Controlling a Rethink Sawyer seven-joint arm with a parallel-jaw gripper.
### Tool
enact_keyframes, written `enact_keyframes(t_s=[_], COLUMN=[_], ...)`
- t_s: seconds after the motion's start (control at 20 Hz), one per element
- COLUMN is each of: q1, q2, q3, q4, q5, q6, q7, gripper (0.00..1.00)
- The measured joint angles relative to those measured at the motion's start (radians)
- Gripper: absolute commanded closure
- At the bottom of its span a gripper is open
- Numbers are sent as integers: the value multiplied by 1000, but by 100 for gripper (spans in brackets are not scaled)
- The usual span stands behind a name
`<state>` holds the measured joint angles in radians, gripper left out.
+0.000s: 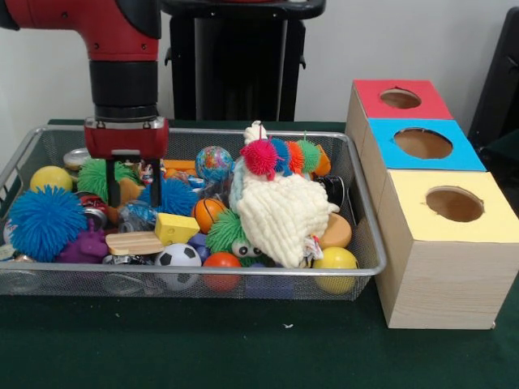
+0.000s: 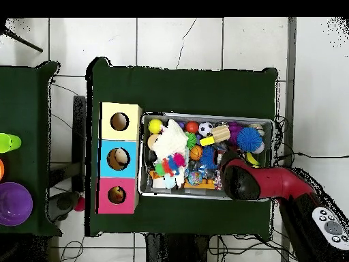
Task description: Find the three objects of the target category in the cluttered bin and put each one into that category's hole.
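Observation:
My gripper [image 1: 132, 188] hangs low in the left part of the wire bin [image 1: 369, 243], open, its two dark fingers [image 1: 111, 185] straddling a small orange toy [image 1: 130, 191] without closing on it. Around it lie a green spiky ball [image 1: 97, 174], a blue spiky ball [image 1: 45, 220], a yellow cheese wedge [image 1: 176, 228], a small basketball [image 1: 208, 213] and a soccer ball [image 1: 178, 258]. A white knitted plush [image 1: 280, 215] covers the bin's right part. In the overhead view the red arm [image 2: 245, 181] hides the gripper over the bin [image 2: 208, 117].
Right of the bin stands a wooden box with three holes: red top [image 1: 401, 98], blue top [image 1: 422, 143], yellow top [image 1: 454, 203]. From above the box [image 2: 102, 159] lies left of the bin. A purple bowl [image 2: 13, 203] sits on a side table.

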<state>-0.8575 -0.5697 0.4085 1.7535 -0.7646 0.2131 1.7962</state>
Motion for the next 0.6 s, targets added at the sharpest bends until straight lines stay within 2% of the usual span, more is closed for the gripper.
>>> enact_keyframes(t_s=[0.15,0.45,0.6], q1=[-13,-28,-27], q2=[-3,-4,-4], q3=[0,0,1], q4=[0,0,0], q5=[6,8,7], q6=[45,198,234], q7=[0,0,0], gripper=[0,0,0])
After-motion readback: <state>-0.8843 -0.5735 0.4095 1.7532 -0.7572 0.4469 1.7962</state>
